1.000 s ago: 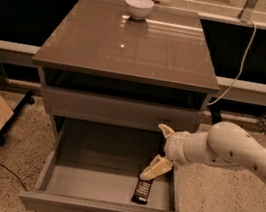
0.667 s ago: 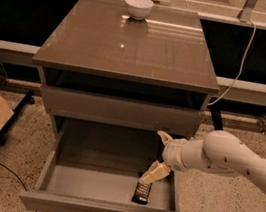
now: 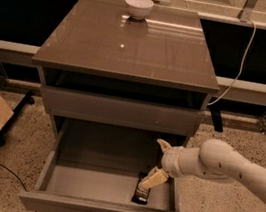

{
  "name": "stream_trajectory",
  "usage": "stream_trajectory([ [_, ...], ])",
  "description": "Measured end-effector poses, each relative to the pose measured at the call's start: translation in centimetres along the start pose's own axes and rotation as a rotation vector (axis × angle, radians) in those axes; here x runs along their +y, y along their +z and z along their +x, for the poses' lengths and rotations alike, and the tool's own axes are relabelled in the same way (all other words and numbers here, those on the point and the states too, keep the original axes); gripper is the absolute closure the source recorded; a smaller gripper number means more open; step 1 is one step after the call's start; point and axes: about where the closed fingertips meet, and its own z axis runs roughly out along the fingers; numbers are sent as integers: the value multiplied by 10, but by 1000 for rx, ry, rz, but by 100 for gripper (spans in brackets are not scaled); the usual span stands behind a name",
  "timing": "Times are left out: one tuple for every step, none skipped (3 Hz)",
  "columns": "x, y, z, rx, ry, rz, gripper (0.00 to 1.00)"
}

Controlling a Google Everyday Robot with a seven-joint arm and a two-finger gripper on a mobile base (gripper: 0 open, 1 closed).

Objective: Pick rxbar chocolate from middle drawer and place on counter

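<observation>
1. The middle drawer [image 3: 47, 167] is pulled fully out toward the near side. Its pale floor lies open from above, clear of the shut upper drawer front [image 3: 122, 111], which gives the arm [image 3: 224, 166] room to get in.
2. The chocolate bar [image 3: 141, 195] lies flat on the drawer floor toward the near right corner. It runs near-to-far, is just beside the right wall and sits close to the front panel. It has not been lifted.
3. The arm reaches in from the right over the drawer's right wall, probably because the bar sits on that side. The gripper [image 3: 151, 165] hangs inside the drawer above the bar's far end.
4. Its fingers [image 3: 154, 178] are spread apart. One points up and away, and the other slants down onto the far end of the wrapper. Nothing is pinched between them, and I cannot tell whether the lower finger touches the bar.
5. This looks like the approach to the grasp, with the fingers held wide so that one can settle on each side of the thin bar. The nearby right wall leaves little room there, so a finger could nudge the bar instead of catching it.
6. The counter [image 3: 132, 52] carries a white bowl [image 3: 138, 6] at its far edge. The glossy area nearer the drawer seems the natural spot for setting the bar down.
</observation>
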Motion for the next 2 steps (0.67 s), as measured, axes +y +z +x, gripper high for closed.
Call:
stream_trajectory([
  [-2, 18, 9, 39, 7, -10, 0],
  [-2, 47, 30, 85, 26, -26, 0],
])
